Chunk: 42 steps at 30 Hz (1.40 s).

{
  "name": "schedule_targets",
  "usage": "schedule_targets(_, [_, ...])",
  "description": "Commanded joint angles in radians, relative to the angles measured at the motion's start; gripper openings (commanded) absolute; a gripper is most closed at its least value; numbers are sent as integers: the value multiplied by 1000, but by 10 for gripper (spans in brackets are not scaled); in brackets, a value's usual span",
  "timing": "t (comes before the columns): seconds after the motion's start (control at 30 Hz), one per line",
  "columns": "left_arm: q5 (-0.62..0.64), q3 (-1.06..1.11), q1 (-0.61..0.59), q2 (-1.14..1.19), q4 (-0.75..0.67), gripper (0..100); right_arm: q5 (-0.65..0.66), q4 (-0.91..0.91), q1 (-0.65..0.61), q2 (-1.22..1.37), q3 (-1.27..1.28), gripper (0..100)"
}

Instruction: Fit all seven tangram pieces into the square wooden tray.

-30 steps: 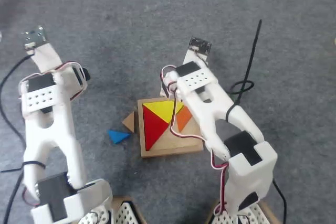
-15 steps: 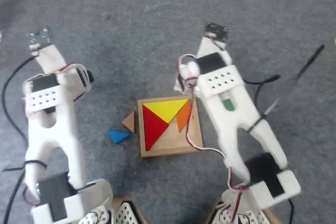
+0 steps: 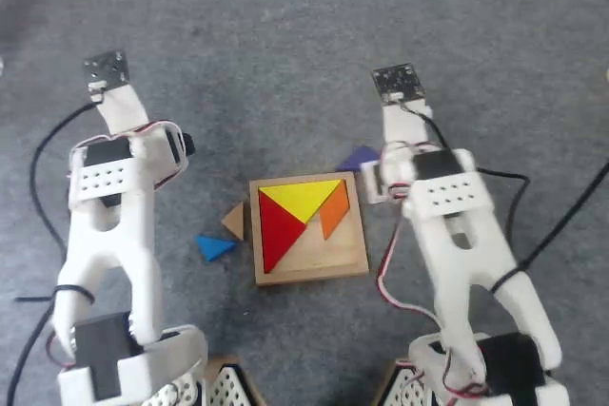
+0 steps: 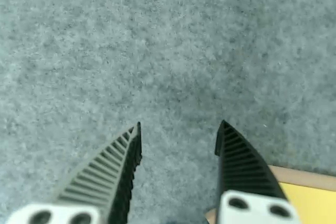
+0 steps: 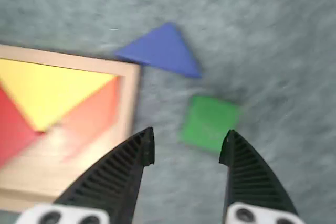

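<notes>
Three pieces lie in the tray [image 3: 328, 256] — the yellow triangle [image 3: 297, 199], the red triangle [image 3: 276, 230] and the orange piece [image 3: 333, 211] — so I judge the job not yet half done. My right claw [image 5: 190, 132] hangs part open and empty over the green square [image 5: 209, 121], which lies on the carpet [image 5: 273, 35] just beside the tray, near the purple triangle [image 5: 160, 51]. Next, I think, I must drop straight down and close on the square's flat sides. My left claw [image 4: 181, 124] is spread too, holding nothing, above the carpet by the tray's corner.
</notes>
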Motion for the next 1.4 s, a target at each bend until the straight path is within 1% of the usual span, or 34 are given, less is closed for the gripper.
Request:
schedule_targets(0.0, [-8,-4,5,-15,-18,228,104,-44,70,-51,-5,209])
schedule_targets(0.07, [-8,4,5,-15,-23,228,127,-44,94,-51,-6,210])
schedule_targets(0.13, [-8,24,5,-15,-52,228,189,-38,113,-50,5,211])
schedule_targets(0.23, [-8,45,5,-15,-97,228,235,-25,116,-50,32,212])
schedule_targets(0.33, [-8,47,3,-15,-103,228,224,-59,110,-31,58,213])
schedule_targets(0.43, [-8,48,3,-15,-103,228,147,-93,101,41,60,213])
schedule_targets(0.5, [-8,50,3,-15,-103,228,120,-105,90,91,63,213])
schedule_targets(0.57, [-8,50,3,-15,-104,228,120,-122,91,124,63,213])
schedule_targets(0.73, [-8,51,3,-14,-104,228,166,-174,90,117,63,213])
schedule_targets(0.83, [-8,84,5,-14,-157,228,224,-166,90,116,63,213])
schedule_targets(0.87, [-9,93,5,-15,-175,228,226,-163,91,122,63,213])
schedule_targets(0.93, [-9,101,3,-15,-192,228,192,-160,90,124,64,213])
schedule_targets(1.03, [-9,99,3,-15,-192,228,95,-166,82,125,63,213])
schedule_targets(1.1, [-9,99,3,-15,-190,228,54,-180,64,125,63,213])
schedule_targets(1.2, [-9,99,3,-15,-190,228,34,-188,38,160,60,213])
schedule_targets(1.37, [-11,97,3,-17,-187,228,41,-176,38,262,6,213])
